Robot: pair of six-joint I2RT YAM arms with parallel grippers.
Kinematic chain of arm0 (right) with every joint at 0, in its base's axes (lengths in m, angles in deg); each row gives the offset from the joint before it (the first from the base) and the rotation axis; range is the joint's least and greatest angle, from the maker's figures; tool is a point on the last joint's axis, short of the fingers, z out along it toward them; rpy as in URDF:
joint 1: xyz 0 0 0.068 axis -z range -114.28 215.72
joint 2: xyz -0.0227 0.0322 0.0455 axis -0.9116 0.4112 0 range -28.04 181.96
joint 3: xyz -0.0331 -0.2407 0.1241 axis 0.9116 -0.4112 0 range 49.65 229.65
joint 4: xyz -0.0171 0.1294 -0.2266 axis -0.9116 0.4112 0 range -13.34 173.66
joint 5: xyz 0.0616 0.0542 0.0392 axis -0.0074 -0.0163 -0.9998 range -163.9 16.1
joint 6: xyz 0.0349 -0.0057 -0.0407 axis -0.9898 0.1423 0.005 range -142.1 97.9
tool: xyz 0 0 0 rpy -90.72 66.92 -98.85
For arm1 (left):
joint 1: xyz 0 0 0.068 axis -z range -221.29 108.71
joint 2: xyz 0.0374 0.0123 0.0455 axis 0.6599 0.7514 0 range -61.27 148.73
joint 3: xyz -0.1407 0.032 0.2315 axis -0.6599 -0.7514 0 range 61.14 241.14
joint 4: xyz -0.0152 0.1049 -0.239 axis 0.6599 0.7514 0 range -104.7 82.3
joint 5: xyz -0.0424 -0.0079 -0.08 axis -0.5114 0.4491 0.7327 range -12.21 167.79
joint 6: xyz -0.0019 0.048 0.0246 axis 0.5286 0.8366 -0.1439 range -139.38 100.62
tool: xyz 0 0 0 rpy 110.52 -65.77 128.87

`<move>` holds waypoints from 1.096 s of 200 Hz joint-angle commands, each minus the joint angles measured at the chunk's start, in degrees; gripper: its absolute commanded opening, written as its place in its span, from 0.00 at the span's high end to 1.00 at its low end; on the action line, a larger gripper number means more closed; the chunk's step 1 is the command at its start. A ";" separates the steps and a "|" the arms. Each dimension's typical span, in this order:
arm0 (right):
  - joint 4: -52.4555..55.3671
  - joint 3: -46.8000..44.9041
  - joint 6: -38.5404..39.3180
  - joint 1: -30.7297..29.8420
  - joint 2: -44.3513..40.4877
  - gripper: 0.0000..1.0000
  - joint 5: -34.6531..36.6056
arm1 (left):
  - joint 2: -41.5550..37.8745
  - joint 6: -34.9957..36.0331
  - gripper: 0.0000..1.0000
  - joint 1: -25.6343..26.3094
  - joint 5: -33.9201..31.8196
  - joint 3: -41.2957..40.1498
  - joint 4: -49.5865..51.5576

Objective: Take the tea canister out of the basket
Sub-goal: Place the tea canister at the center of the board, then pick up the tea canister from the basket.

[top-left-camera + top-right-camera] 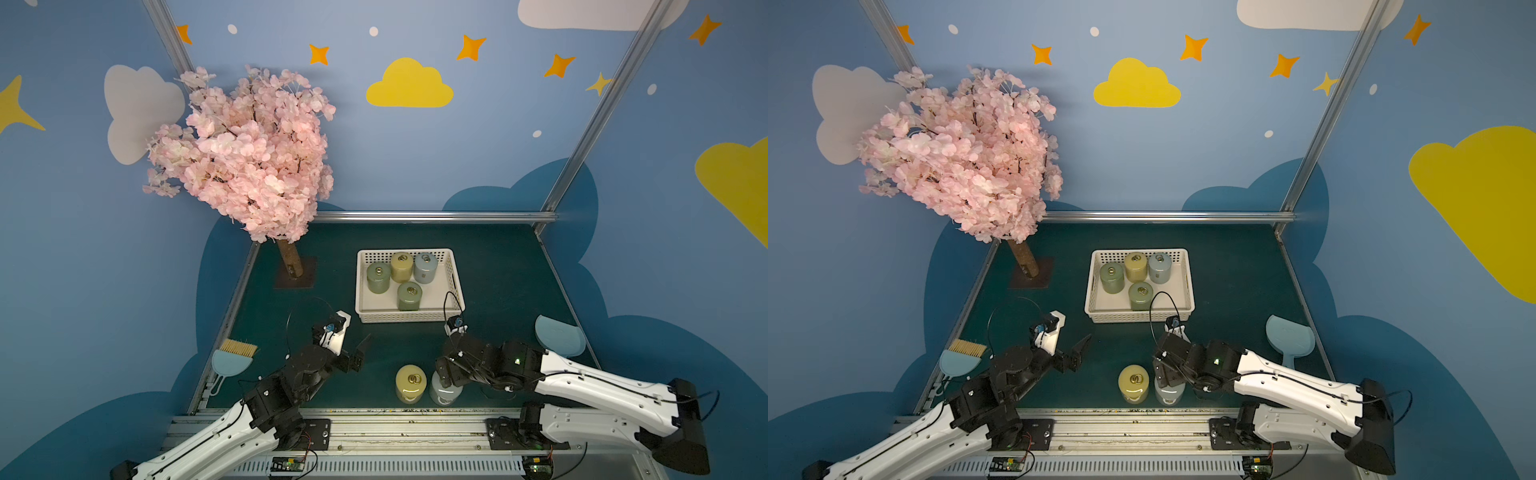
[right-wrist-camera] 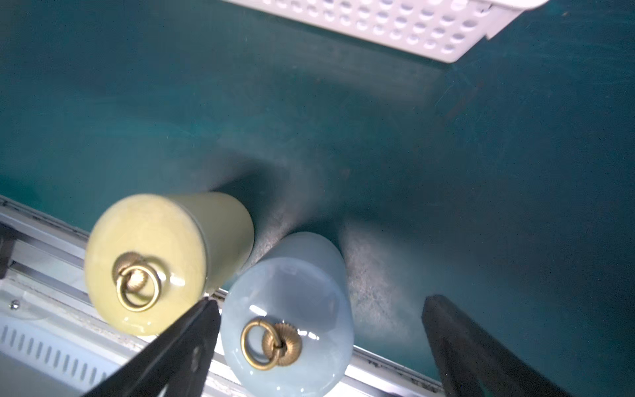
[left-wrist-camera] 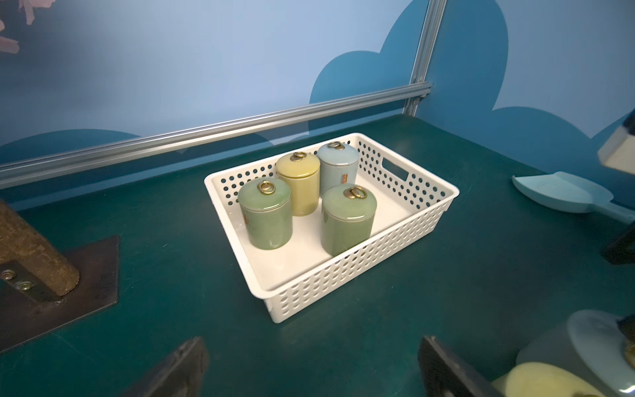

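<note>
Directly beneath right claw [image 2: 321, 300]: pale blue tea canister [image 2: 292, 295], upright on worktop [image 2: 446, 172], jaws spread wide either side, no grip. Yellow canister [image 2: 147, 247] just beside one finger. Left claw [image 3: 312, 343] agape, empty. Beyond both claws: basket [image 1: 409, 318], four canisters [image 1: 409, 296] inside.

Six canisters [image 1: 411, 383], one basket [image 1: 409, 318]

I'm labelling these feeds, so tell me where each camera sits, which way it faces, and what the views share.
Top views: high above the arm bases, facing down and forward; left arm and right arm show.
Left wrist: on the left arm, facing the basket; the open left gripper shows.
Right wrist: on the right arm, facing down at the yellow canister and blue canister; the open right gripper shows.
Shared: all show the basket.
</note>
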State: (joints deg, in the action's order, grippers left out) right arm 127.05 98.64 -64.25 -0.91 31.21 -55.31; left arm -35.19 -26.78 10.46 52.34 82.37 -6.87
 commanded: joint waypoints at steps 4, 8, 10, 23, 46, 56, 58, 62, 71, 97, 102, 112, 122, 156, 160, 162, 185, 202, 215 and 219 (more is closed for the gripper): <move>1.09 1.54 5.26 3.97 -1.69 0.02 1.54 | 3.48 -2.03 0.00 -0.31 2.24 3.83 1.22; 0.80 1.40 5.96 4.73 -1.99 0.02 1.48 | 4.35 -2.35 0.00 -0.25 2.25 4.46 1.49; 0.64 1.29 6.36 5.10 -2.13 0.02 1.46 | 4.79 -2.47 0.00 -0.24 2.21 4.86 1.59; -0.71 0.61 8.66 7.74 -3.08 0.02 1.23 | 7.81 -3.43 0.00 -0.28 1.97 7.73 2.65; -3.99 -1.22 12.68 12.29 -5.03 0.01 0.72 | 14.77 -4.68 0.00 -0.29 1.80 13.52 5.75; -5.89 -2.19 14.57 14.27 -5.91 0.01 -0.10 | 17.84 -4.95 0.00 -0.25 2.28 16.02 7.19; -6.26 -2.40 14.95 14.72 -5.96 0.02 -0.37 | 18.49 -5.00 0.00 -0.24 2.32 16.56 7.46; -7.03 -2.78 15.55 15.51 -6.37 0.02 -0.73 | 19.73 -5.23 0.00 -0.24 2.34 17.51 8.06; -8.70 -3.64 17.02 17.05 -6.95 0.02 -1.64 | 22.38 -5.93 0.00 -0.25 2.25 19.82 9.61; -13.06 -5.97 20.87 20.90 -7.71 0.02 -3.50 | 29.64 -7.05 0.00 -0.26 3.15 25.73 13.11; -13.85 -6.20 21.36 21.42 -7.69 0.02 -3.68 | 30.89 -7.12 0.00 -0.18 3.28 26.79 13.75; -15.50 -6.89 22.42 22.10 -7.74 0.01 -3.55 | 33.26 -7.34 0.00 -0.31 3.62 28.97 14.79; -17.24 -7.78 23.75 22.41 -7.88 0.02 -3.34 | 35.70 -7.28 0.00 -0.37 4.26 31.09 16.02; -22.27 -10.14 28.26 22.70 -8.74 0.02 -2.73 | 44.15 -7.17 0.00 -1.12 6.84 39.53 21.61; -22.69 -10.12 28.68 22.75 -9.01 0.02 -2.68 | 45.44 -7.10 0.00 -1.19 6.98 40.57 22.48; -22.83 -10.13 28.82 22.76 -9.08 0.02 -2.68 | 45.91 -7.04 0.00 -1.25 7.10 41.13 22.84; -24.99 -12.45 29.54 22.80 -10.53 0.02 -1.94 | 51.59 -6.23 0.00 -1.70 8.09 46.74 26.31; -27.51 -14.10 29.93 22.77 -12.12 0.02 -2.69 | 55.56 -5.96 0.00 -2.10 8.90 50.13 27.85; -29.64 -15.60 30.51 22.77 -13.48 0.02 -2.97 | 58.44 -5.95 0.00 -2.48 9.08 52.50 29.17; -30.08 -16.10 30.62 22.77 -13.83 0.02 -3.17 | 59.30 -5.89 0.00 -2.76 9.39 53.12 29.45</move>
State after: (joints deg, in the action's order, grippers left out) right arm 102.68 84.78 -35.62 21.76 19.82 -58.06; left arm 20.35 -33.16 8.64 60.03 131.88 17.53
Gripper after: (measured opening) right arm 0.983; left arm 0.998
